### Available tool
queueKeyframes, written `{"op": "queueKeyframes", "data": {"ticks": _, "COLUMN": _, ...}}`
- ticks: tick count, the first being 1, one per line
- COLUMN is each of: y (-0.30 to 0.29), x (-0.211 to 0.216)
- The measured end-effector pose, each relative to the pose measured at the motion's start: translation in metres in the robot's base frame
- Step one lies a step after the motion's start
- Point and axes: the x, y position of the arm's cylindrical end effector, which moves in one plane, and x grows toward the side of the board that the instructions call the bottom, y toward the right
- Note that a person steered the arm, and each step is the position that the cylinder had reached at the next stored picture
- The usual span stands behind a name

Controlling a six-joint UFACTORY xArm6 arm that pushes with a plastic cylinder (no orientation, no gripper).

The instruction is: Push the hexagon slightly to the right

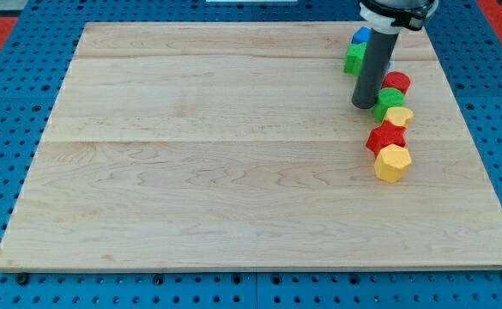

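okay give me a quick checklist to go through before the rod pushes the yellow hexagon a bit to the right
1. Yellow hexagon in view, at the bottom of the block column: ok.
2. My tip on the hexagon's left side: not ok; it sits higher up, beside the green round block.
3. Hexagon free of neighbours: not ok; the red star block touches its top.
4. Board space to the hexagon's right: ok.
5. Path down to the hexagon's left: ok, bare wood.
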Motion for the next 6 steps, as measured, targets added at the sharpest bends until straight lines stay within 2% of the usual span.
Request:
{"op": "queueKeyframes", "data": {"ticks": 1, "y": -0.015, "x": 0.004}}
{"op": "queueKeyframes", "data": {"ticks": 2, "y": -0.032, "x": 0.025}}
{"op": "queueKeyframes", "data": {"ticks": 4, "y": -0.036, "x": 0.099}}
{"op": "queueKeyframes", "data": {"ticks": 5, "y": -0.014, "x": 0.121}}
{"op": "queueKeyframes", "data": {"ticks": 6, "y": 0.011, "x": 0.122}}
